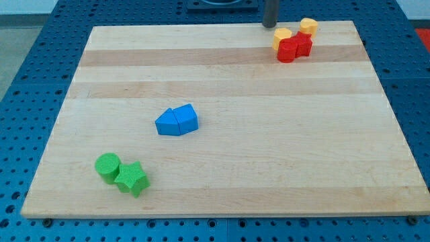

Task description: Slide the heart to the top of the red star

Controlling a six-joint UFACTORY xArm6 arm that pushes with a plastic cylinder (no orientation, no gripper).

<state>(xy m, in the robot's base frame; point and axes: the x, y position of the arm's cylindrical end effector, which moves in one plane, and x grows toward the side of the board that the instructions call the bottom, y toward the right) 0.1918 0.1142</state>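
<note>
Wooden board (222, 134), pale and striped along its length, lies on a blue perforated table (27, 87) and carries every block; no bin, tray or other container shows.

Top-right corner group: a yellow heart (283, 33) touches the upper right of a red star (288, 50). A second red block (303, 45), shape unclear, sits against the star on the view's left. A yellow block (308, 26), hexagonal, stands just above that red block, near the board's top edge.

Centre-left group: two blue blocks (177, 121) pressed together, forming one wedge-like mass; individual shapes cannot be resolved.

Bottom-left group: a green cylinder (107, 167) touching a green star (132, 179) on its lower right.

Rod: my tip (270, 25) stands at the board's top edge, just above and to the view's left of the yellow hexagon, close to it; contact cannot be confirmed. The arm ends in a plain rod, so it has no opening width and holds nothing.
</note>
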